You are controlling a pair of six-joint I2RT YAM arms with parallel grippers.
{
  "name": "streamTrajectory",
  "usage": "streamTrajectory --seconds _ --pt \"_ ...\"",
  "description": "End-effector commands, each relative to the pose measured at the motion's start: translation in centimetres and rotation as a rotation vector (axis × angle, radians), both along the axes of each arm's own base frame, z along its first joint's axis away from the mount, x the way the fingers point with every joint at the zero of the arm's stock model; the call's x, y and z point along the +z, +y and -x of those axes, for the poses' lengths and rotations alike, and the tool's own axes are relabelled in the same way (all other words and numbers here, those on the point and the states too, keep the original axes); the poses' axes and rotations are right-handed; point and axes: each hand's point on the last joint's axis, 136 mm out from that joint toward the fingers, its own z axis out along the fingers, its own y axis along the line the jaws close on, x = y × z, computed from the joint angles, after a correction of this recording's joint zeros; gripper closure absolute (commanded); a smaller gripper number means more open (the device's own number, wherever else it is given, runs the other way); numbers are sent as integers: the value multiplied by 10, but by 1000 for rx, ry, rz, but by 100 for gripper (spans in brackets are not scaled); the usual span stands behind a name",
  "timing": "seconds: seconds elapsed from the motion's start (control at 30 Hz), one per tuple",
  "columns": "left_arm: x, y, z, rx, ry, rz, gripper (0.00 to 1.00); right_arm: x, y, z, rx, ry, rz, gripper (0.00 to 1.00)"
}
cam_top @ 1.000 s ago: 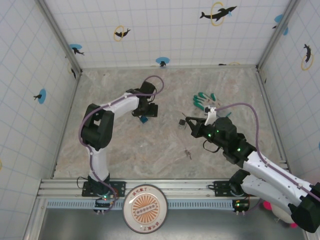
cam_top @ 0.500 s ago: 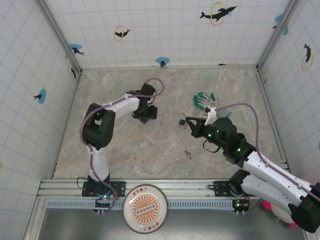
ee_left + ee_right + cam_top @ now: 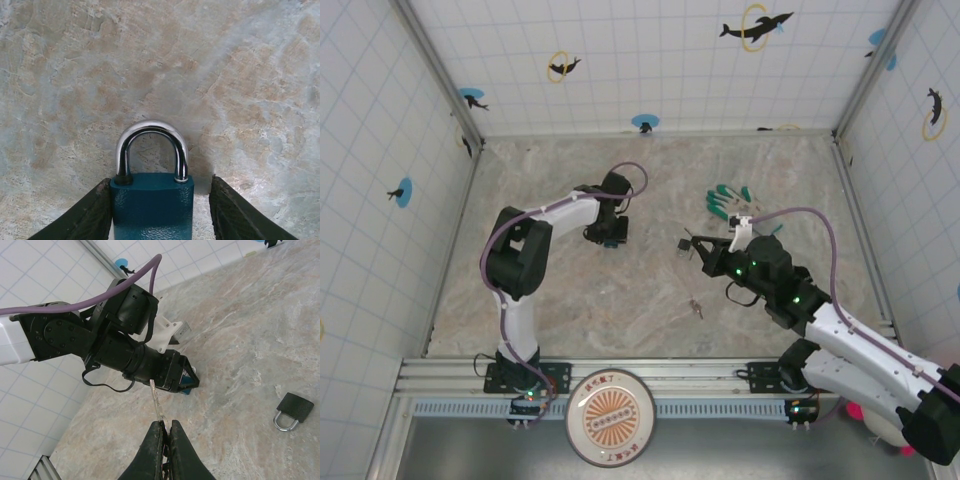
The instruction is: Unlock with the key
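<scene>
1. Right gripper (image 3: 164,427), bottom centre of the right wrist view: pinched closed on the key (image 3: 157,399); silvery blade sticks up from the tips.
2. Left gripper (image 3: 610,237), centre-left of the top view: fingers (image 3: 92,215) parted, straddling the teal padlock (image 3: 152,207). Frame-left finger touches the body; gap at frame right.
3. Dark padlock (image 3: 291,410) lies flat, lower right of the right wrist view.

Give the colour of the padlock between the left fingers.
Teal-blue padlock, silver shackle; best in left wrist view.

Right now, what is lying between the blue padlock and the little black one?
Nothing. In the top view, only bare marble table separates the blue padlock from the black padlock.
</scene>
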Motion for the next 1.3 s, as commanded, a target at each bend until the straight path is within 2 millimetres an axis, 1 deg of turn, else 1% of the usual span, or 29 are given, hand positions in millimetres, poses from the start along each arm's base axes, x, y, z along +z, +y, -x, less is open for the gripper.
streamTrajectory --seconds 0.0,0.07,0.1,0.17,0.3,0.4,0.47,0.53,0.63,0.8,0.87,0.9,1.07,1.17,1.27 --pt "-22 9 23 9 96 -65 49 0 -2 -3 -19 -13 -21 100" --pt "-24 10 26 7 104 -71 48 -2 -3 -3 -23 -13 -22 100" --pt "-24 10 27 4 106 -73 51 -2 -3 -3 -21 -15 -23 100" --pt "-26 11 29 5 111 -76 65 -4 -4 -3 -26 -13 -25 100" --pt "-27 13 34 8 121 -78 79 -7 -3 -4 -28 -2 -32 100" --pt "-21 11 34 22 106 -56 82 -9 -1 -4 -22 5 -37 100" --pt "-12 8 32 39 84 -27 82 -12 1 -3 -14 10 -36 100" --pt "1 4 29 63 50 14 82 -13 3 -3 -4 7 -34 100" --pt "27 -2 23 107 -11 84 83 -15 6 -2 1 -2 -31 100" --pt "74 -7 18 191 -116 204 83 -17 11 -3 -14 -39 -39 100" --pt "97 -10 15 222 -162 261 82 -16 15 -4 -13 -59 -43 100" --pt "98 -7 20 236 -159 269 82 -16 17 -4 -12 -69 -42 100" --pt "139 -10 22 315 -223 396 82 -12 30 -6 -17 -126 -51 100" --pt "160 -12 25 372 -244 485 82 -12 39 -8 -29 -145 -64 100" --pt "173 -15 30 440 -237 578 83 -14 48 -10 -40 -158 -77 100"
